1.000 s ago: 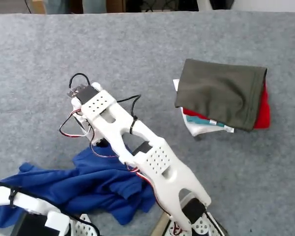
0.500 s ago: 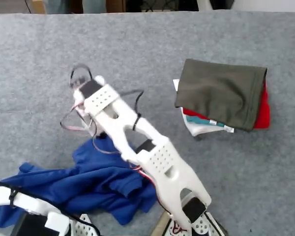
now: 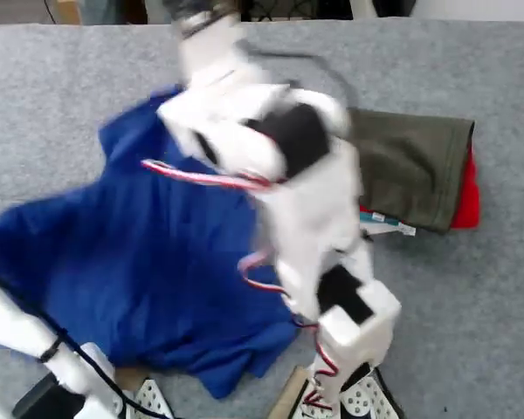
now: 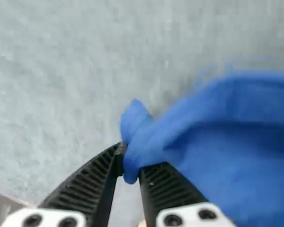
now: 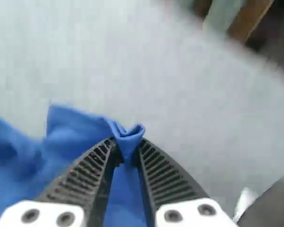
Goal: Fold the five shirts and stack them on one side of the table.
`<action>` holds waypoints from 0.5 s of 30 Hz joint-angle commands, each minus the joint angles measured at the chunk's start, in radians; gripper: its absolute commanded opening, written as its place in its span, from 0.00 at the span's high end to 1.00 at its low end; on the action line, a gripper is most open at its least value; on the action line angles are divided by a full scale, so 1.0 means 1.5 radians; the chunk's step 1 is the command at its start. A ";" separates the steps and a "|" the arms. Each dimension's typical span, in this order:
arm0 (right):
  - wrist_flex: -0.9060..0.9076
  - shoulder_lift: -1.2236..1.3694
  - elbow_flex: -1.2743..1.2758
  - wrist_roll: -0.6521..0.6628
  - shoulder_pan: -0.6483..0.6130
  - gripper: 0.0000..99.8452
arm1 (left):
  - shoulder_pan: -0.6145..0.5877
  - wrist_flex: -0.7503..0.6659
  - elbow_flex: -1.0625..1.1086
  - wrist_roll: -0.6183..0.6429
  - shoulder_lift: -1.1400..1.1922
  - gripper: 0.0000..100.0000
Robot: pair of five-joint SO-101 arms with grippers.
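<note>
A blue shirt hangs spread out over the left half of the grey table, held up at two corners. My right gripper is shut on a bunched corner of the blue shirt, above the far part of the table. My left gripper is shut on another fold of the blue shirt, near the table's left side. At the right lies a stack of folded shirts with an olive one on top and red, teal and white ones beneath.
The right arm stands raised over the middle of the table, partly covering the stack's left edge. The left arm runs along the front left corner. Both arm bases sit at the front edge.
The right arm swung up and toward the far edge, pulling the crumpled blue shirt off the table and spreading it wide. The left arm rose at the left side too.
</note>
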 commanded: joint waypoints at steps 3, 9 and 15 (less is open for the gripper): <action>-0.142 -0.108 -0.141 0.013 0.052 0.99 | 0.061 0.004 -0.204 0.142 -0.019 0.97; -0.281 -0.166 -0.155 0.099 0.020 0.99 | 0.058 0.024 -0.374 0.181 -0.019 0.97; -0.318 -0.227 -0.154 0.163 -0.020 0.99 | 0.002 0.045 -0.459 0.178 -0.059 0.97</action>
